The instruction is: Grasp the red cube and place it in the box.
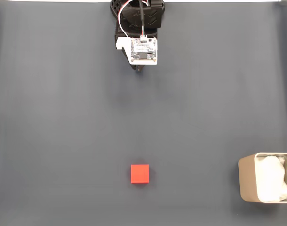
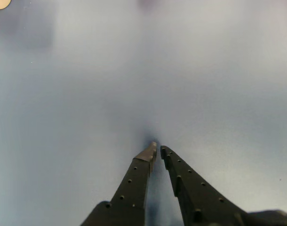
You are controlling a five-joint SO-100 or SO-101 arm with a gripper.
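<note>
Nothing done yet: black two-finger gripper (image 2: pixel 158 149), tips nearly together and empty, sits at the fixed view's top edge, well apart from the small bright red cube (image 1: pixel 139 173) on dark grey cloth (image 1: pixel 63 117); beige padded rectangular box (image 1: pixel 245 183) waits lower right.

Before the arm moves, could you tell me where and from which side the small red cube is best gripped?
Grip the small bright red cube across two opposite flat side faces, coming straight down from above. In the fixed view it sits alone, square to the frame, on the dark grey mat, clear of the beige box, so either pair probably works.
</note>
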